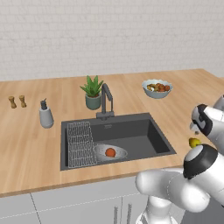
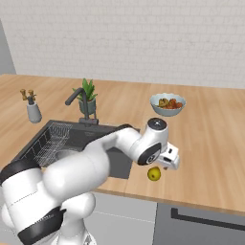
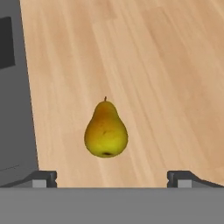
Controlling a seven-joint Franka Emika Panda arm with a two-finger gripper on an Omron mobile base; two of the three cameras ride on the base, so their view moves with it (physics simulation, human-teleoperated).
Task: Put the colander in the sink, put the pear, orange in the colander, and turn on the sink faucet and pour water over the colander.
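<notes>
My fingers (image 3: 43,178) are spread wide with nothing between them, and my gripper (image 3: 112,180) hangs over the pear (image 3: 106,130). The pear lies on the counter (image 3: 166,78) just right of the sink (image 1: 131,135). In the sink sits the colander (image 1: 99,151) with the orange (image 1: 110,152) inside it.

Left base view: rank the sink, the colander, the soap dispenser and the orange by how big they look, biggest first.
1. sink
2. colander
3. soap dispenser, though it stands farther back than the colander, so this is less sure
4. orange, lying inside the colander
</notes>
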